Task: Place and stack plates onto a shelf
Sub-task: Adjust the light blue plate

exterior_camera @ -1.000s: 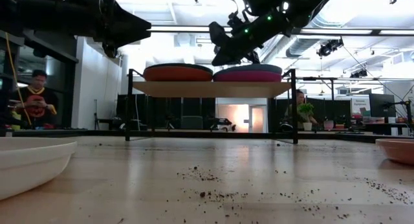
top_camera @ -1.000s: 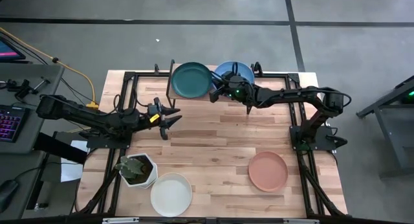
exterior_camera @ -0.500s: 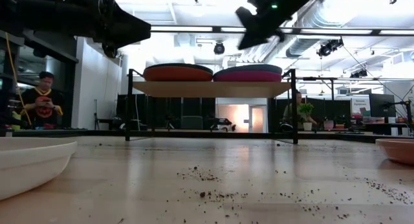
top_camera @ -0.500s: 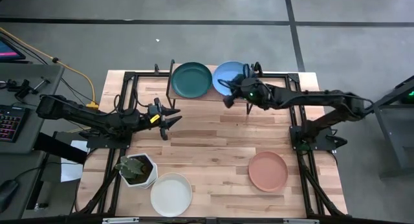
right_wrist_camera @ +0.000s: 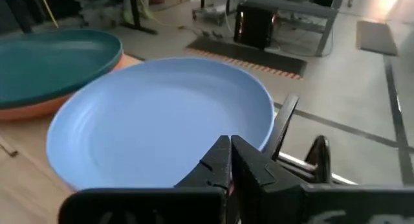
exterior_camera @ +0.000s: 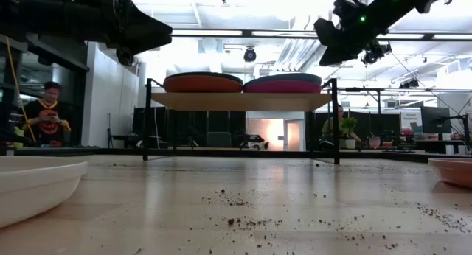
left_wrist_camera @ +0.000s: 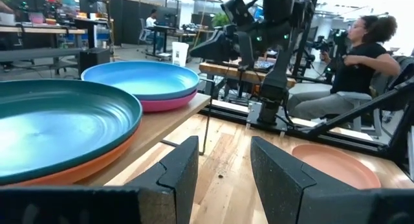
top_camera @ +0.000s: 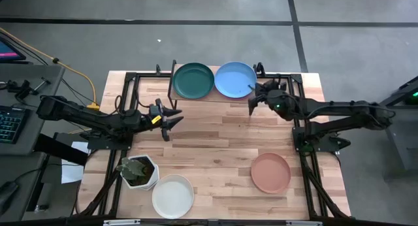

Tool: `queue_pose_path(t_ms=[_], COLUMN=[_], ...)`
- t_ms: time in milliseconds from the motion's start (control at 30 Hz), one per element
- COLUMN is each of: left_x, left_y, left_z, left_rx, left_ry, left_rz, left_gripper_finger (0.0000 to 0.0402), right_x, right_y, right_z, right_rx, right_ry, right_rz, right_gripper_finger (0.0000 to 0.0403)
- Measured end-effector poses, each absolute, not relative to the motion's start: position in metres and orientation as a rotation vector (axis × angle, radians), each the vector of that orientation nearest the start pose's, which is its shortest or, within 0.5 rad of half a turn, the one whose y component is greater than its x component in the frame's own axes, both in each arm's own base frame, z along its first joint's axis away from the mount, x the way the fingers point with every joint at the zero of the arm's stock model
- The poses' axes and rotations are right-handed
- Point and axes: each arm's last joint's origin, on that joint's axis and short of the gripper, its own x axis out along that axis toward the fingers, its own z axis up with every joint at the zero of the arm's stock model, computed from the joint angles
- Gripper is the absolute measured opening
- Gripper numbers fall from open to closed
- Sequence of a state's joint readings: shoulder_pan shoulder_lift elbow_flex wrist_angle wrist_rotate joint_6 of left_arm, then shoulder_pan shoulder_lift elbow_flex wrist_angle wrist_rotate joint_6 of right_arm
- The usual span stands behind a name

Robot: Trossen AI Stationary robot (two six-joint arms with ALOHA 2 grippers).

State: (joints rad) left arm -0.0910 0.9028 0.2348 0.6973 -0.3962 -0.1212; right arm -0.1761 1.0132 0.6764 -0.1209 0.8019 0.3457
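Observation:
The shelf (exterior_camera: pixel 240 101) stands at the table's far edge and carries two stacks. The dark teal plate (top_camera: pixel 193 80) lies on the red plate (exterior_camera: pixel 203 83); the light blue plate (top_camera: pixel 235 80) lies on the magenta plate (exterior_camera: pixel 282 85). The salmon plate (top_camera: pixel 270 172) rests flat on the table near the right, and the white plate (top_camera: pixel 173 196) near the front edge. My right gripper (top_camera: pixel 253 105) hovers shut just right of the blue plate (right_wrist_camera: pixel 168 123), touching nothing. My left gripper (top_camera: pixel 175 119) waits open above the table's left half, pointing across the table toward the right arm.
A white hexagonal plant pot (top_camera: pixel 138 172) stands beside the white plate at the near left. Soil crumbs (exterior_camera: pixel 243 211) are scattered on the tabletop. Black frame rails run along both table sides. A person (left_wrist_camera: pixel 362 56) sits beyond the right edge.
My right gripper has drawn back from above the light blue plate toward the table's right edge, clear of the shelf. The blue plate stays on the magenta one. The left arm has kept still.

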Motion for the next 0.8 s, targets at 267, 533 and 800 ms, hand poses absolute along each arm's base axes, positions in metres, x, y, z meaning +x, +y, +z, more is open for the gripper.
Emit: queue_pose_path(t_ms=[267, 533, 800], left_x=[0.181, 0.181, 0.181], left_y=[-0.004, -0.004, -0.004], left_z=[0.210, 0.209, 0.208], left_rx=[-0.105, -0.106, -0.108], left_ry=[-0.060, -0.042, -0.040], left_rz=[0.318, 0.319, 0.319], left_gripper_finger=[0.0131, 0.0131, 0.0131], right_x=[0.205, 0.212, 0.208], right_y=[-0.080, -0.090, -0.086], right_z=[0.255, 0.243, 0.250], right_rx=[0.213, 0.249, 0.250], right_ry=[0.285, 0.323, 0.299], right_rz=[-1.031, -1.037, -0.997], right_gripper_finger=[0.0000, 0.0000, 0.0000])
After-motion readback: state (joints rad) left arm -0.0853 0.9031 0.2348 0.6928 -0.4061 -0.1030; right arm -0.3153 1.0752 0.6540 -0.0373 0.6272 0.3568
